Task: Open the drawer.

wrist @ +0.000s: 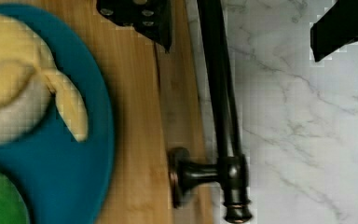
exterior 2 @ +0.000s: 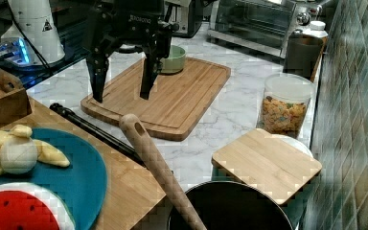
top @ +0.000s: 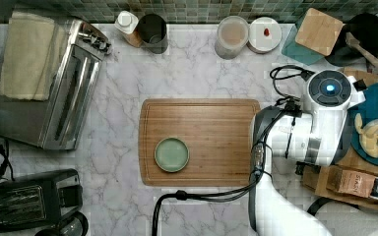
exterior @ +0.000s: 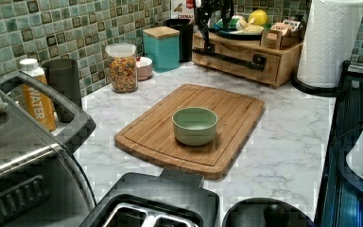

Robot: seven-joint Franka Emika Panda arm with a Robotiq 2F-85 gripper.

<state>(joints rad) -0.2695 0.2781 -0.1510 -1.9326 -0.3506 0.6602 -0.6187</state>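
Fingers (exterior 2: pixel 146 79) spread above handle (wrist: pixel 219 93); left view shows drawer (exterior: pixel 238 59) shut.

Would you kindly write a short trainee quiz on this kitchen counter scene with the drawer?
1. True or false: the black claw is shut on the drawer's long black bar handle.
2. What sits on the brown bamboo cutting board? A) a jar B) a pale green round bowl C) a toaster
3. Fill in: the light-bamboo drawer looks ____.

Key: 1 false, the claw is open above the handle; 2 B; 3 closed.
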